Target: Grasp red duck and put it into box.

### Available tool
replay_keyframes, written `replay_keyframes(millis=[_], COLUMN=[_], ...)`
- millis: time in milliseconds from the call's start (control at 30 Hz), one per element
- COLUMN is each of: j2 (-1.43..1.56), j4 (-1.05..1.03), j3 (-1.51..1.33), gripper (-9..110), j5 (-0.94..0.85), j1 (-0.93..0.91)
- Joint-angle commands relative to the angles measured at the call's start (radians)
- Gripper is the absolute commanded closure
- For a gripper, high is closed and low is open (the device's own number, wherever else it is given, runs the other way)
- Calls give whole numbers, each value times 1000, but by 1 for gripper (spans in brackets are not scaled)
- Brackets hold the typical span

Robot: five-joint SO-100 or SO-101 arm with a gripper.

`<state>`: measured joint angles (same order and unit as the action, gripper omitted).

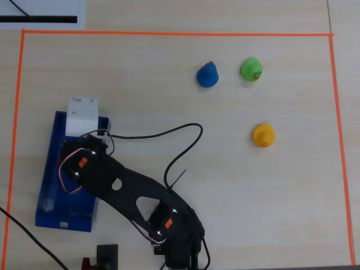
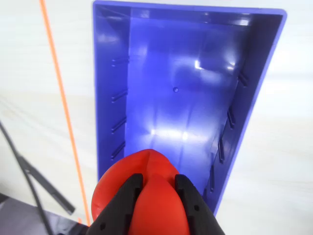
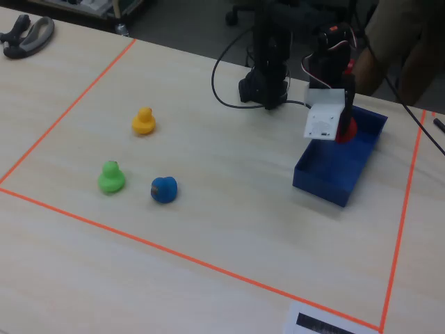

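Red duck over the box

Your gripper [image 2: 157, 183] is clamped on the red duck [image 2: 146, 169], hanging right above the open blue box [image 2: 105, 98]; other ducks [image 1: 263, 135] sit well apart.

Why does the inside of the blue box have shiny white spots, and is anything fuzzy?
In the wrist view, room light glares off the glossy floor of the blue box; the red duck in the gripper sits so close it looks soft. The overhead view is evenly lit, with only faint shadows. The fixed view is slightly grainy, the background dim.
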<state>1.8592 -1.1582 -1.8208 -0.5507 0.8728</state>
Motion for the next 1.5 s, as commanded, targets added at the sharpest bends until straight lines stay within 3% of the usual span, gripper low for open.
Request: replay_keyframes(millis=[0,200,300,400,567,700,933,1167,1467], j2=[0,9,35,78,275,468,963,1445,1450], j4=[28,12,-14,-78,-155,-144,52,89,32], j3=[-17,-52,-38,32,196,190,-318,-896,-1192], gripper=[95,69,65,71,101,101,101,101,101], j5=[-26,-84,-97,-114,-204,-342,-591,-692,-715], j1=[23,-2,-25,-78,-344,-575,-879,-996,-991])
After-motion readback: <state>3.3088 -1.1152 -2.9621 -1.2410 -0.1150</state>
